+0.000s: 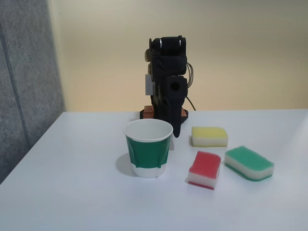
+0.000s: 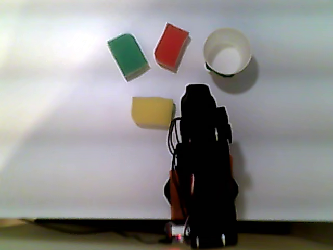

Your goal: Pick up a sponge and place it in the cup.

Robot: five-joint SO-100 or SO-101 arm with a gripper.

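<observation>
Behind the cup [image 1: 148,148], the gripper [image 1: 176,132] points down, holding nothing; whether its jaws are parted I cannot tell. One yellow sponge [image 1: 210,136] lies just beside it; one red sponge [image 1: 205,169] and one green sponge [image 1: 249,163] lie farther forward on the table [image 1: 72,192].

White table [image 1: 72,192] carries the cup [image 1: 148,148] upright, the sponge [image 1: 205,169] with red top just right of it in the fixed view, green-topped sponge [image 1: 249,163] beside that, yellow-topped sponge [image 1: 209,136] behind, arm base [image 1: 150,113] at rear.
</observation>
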